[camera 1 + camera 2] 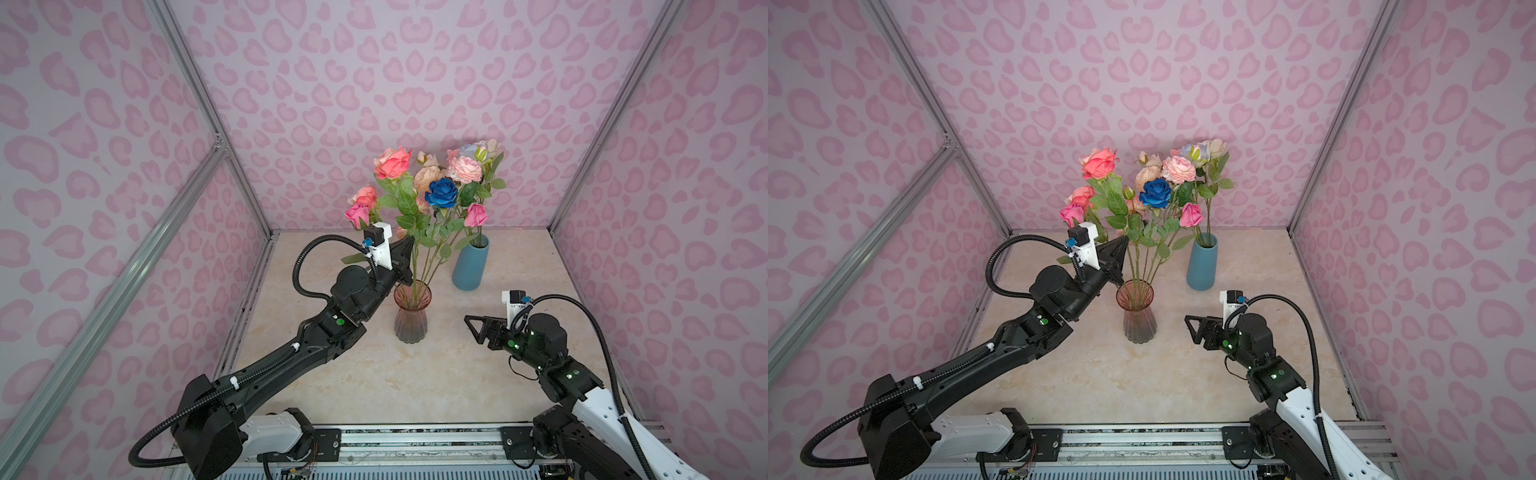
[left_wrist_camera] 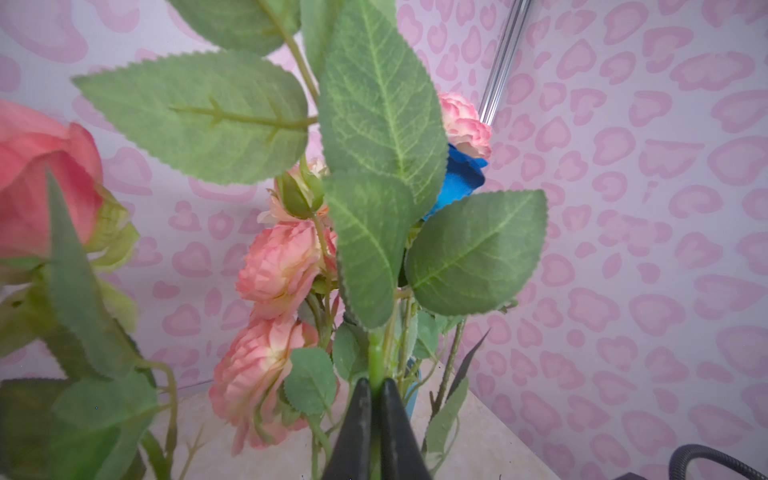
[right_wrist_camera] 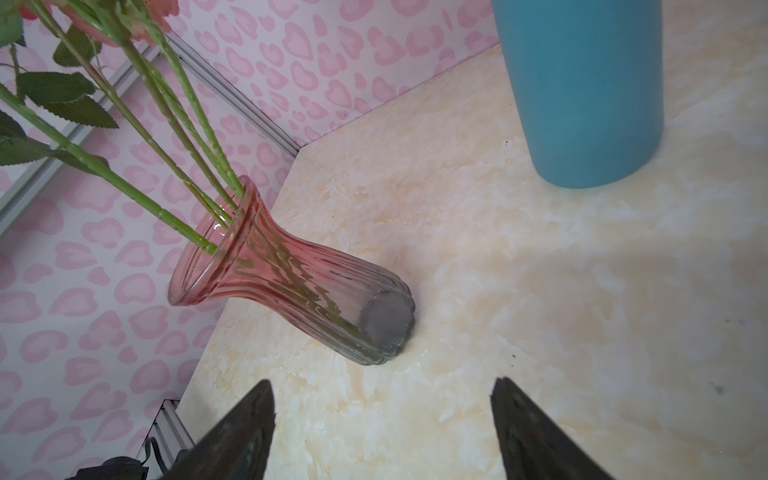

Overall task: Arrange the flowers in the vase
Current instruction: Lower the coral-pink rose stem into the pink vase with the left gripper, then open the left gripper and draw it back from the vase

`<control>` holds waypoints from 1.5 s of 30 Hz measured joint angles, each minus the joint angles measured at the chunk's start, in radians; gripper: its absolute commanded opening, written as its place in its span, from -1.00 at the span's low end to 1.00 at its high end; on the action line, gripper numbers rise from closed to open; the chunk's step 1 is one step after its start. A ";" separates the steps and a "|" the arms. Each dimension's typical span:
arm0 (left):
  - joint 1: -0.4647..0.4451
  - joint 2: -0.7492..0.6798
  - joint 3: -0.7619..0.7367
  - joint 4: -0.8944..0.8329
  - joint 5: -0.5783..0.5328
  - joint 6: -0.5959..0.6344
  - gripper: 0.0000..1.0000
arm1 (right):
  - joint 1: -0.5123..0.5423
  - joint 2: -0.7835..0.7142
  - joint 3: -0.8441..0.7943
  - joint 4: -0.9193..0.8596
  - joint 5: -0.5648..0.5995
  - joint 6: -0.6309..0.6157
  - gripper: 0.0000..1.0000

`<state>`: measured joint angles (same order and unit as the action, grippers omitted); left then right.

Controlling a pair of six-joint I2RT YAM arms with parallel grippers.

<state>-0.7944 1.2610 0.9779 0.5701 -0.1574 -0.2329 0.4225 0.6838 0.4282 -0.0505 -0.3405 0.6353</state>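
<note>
left wrist, gripper (image 2: 376, 382) clamps flower stem (image 2: 375, 351)

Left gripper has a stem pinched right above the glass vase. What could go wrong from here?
1. The left gripper is shut on a stem just over the glass vase, which carries tall, leaning flowers. A sideways tug could tip it, and the open right gripper is not steadying it.
2. Leaves crowd the left wrist view, so pulling away could snag them.
3. The blue vase stands close by; a swinging bloom could knock it.
</note>
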 measured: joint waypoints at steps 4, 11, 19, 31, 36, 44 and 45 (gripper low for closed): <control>-0.055 -0.022 -0.041 -0.002 -0.036 0.023 -0.69 | 0.000 -0.002 -0.006 0.002 0.000 0.000 0.66; -0.085 -0.058 -0.085 -0.026 -0.105 0.042 -0.54 | 0.000 0.014 -0.010 0.002 -0.001 0.001 0.66; -0.101 -0.120 -0.101 -0.063 -0.142 0.056 -0.40 | 0.000 0.027 -0.010 0.006 -0.006 0.008 0.66; -0.109 -0.219 -0.103 -0.150 -0.124 0.076 0.15 | 0.000 0.075 0.013 0.026 -0.011 0.008 0.64; -0.110 -0.174 -0.049 -0.233 -0.062 0.087 0.35 | 0.002 0.113 0.037 0.042 -0.027 0.013 0.64; -0.110 -0.125 0.034 -0.469 0.032 0.103 0.39 | 0.008 0.108 0.047 0.047 -0.030 0.018 0.64; -0.110 -0.127 0.023 -0.494 0.034 0.100 0.39 | 0.009 0.108 0.047 0.046 -0.030 0.018 0.64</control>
<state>-0.9043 1.1343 1.0004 0.0765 -0.1230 -0.1326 0.4313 0.7914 0.4747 -0.0044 -0.3702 0.6533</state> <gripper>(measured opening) 0.694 0.818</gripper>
